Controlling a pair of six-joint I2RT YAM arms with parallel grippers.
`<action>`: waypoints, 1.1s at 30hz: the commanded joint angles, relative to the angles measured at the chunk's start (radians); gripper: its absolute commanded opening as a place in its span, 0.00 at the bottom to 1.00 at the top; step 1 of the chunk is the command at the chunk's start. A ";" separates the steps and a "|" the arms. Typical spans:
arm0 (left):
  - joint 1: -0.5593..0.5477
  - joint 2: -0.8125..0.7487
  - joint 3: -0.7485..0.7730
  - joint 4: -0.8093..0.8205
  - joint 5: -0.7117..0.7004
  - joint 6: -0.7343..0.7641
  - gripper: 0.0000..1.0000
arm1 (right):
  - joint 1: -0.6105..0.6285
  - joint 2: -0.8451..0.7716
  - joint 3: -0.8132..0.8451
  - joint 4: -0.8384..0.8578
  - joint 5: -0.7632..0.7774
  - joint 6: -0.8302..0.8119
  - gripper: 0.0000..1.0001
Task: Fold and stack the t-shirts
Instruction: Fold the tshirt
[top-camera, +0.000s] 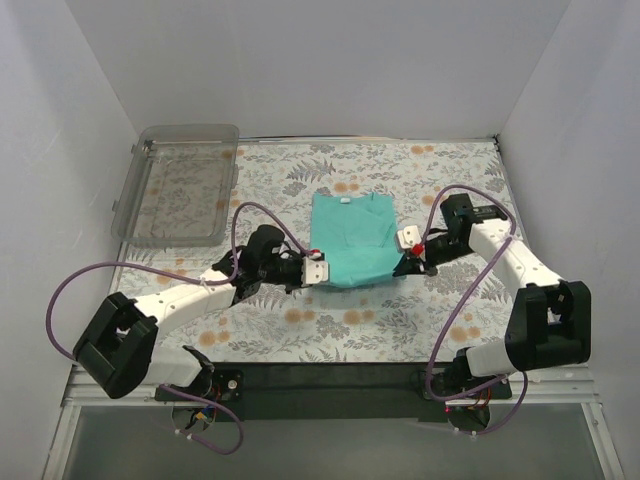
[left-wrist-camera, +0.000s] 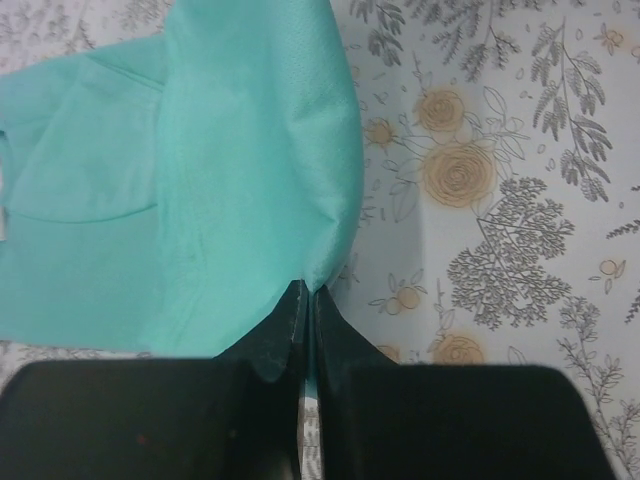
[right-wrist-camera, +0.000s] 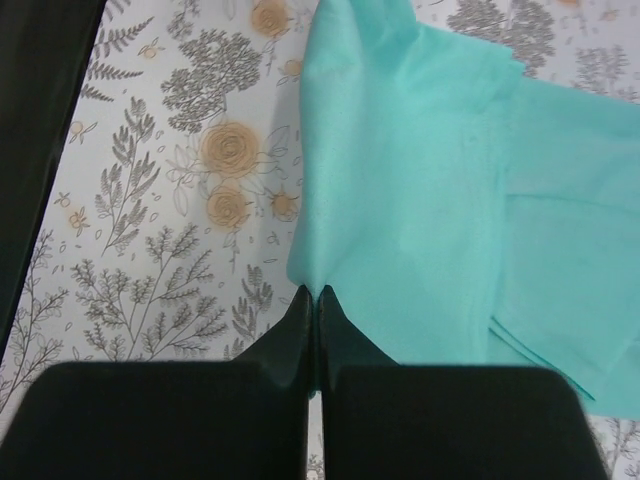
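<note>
**Teal t-shirt (top-camera: 352, 240) pinched at both near corners**

Nearest the camera, the two arm bases sit at the front edge of the flower-printed worktop (top-camera: 330, 330), with purple cables looping off each arm. Both arms reach inward and forward to the near edge of the shirt.

The left end effector (top-camera: 318, 270) is at the shirt's near left corner. The left wrist view shows its black fingers (left-wrist-camera: 285, 330) pressed together with a fold of teal cloth caught at their tips.

The right end effector (top-camera: 404, 266) is at the near right corner, likewise closed. In the right wrist view, the fabric draws to a point between its fingertips (right-wrist-camera: 335, 325).

The shirt lies in the middle of the worktop between the two end effectors. It is laid out as a narrow rectangle with its side parts turned in over the body. Its round neck, with a small white label, is at the far end.

Farther back on the left, well apart from the shirt, a clear plastic tray (top-camera: 180, 195) rests against the side wall.
</note>
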 joint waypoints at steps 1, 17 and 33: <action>0.065 0.000 0.092 -0.032 0.098 0.030 0.00 | -0.040 0.043 0.101 -0.120 -0.113 -0.035 0.01; 0.201 0.239 0.390 -0.015 0.244 0.044 0.00 | -0.115 0.253 0.456 -0.157 -0.248 0.163 0.01; 0.255 0.402 0.562 0.067 0.331 -0.015 0.00 | -0.167 0.403 0.646 -0.149 -0.322 0.298 0.01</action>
